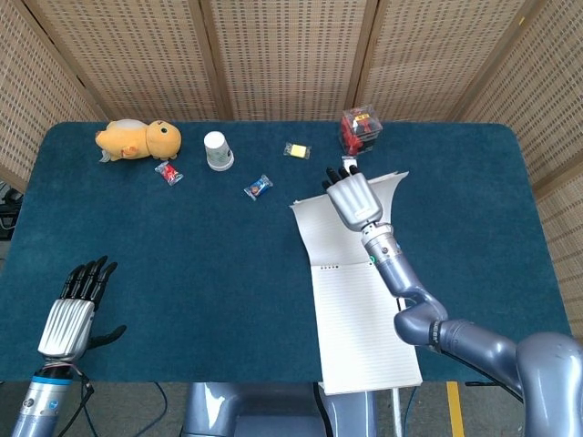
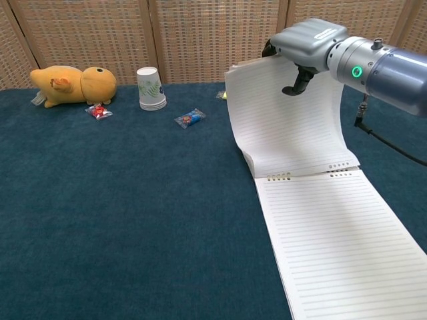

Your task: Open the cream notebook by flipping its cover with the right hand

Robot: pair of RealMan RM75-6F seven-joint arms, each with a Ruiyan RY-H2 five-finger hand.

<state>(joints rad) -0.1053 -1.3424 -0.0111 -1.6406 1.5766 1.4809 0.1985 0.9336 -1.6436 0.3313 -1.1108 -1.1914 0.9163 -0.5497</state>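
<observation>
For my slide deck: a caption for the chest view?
Right robot hand folds the notebook pages back over blue table.
</observation>
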